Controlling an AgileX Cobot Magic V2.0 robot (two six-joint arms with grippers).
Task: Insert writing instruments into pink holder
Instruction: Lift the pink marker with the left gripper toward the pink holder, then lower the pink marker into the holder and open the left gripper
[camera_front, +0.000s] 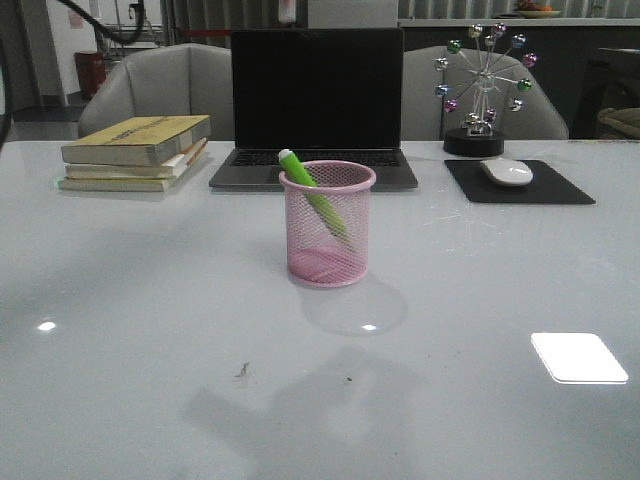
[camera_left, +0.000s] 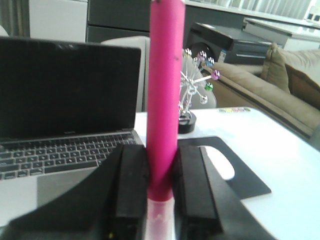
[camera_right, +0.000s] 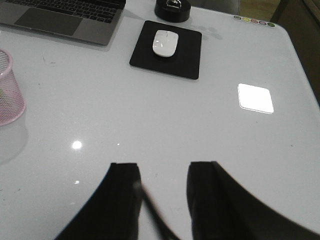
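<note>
The pink mesh holder (camera_front: 328, 223) stands mid-table in front of the laptop, and its edge also shows in the right wrist view (camera_right: 9, 92). The lime green highlighter (camera_front: 312, 191) leans inside it, clear-capped end up over the rim. My left gripper (camera_left: 161, 172) is shut on the magenta highlighter (camera_left: 165, 95), which stands straight out from the fingers with its clear cap down between them. My right gripper (camera_right: 162, 182) hangs open over bare table with nothing between its fingers. Neither gripper appears in the front view.
An open laptop (camera_front: 316, 110) stands behind the holder. Stacked books (camera_front: 135, 152) lie at the back left. A white mouse (camera_front: 507, 171) on a black pad (camera_front: 520, 183) and a ferris-wheel ornament (camera_front: 482, 90) sit at the back right.
</note>
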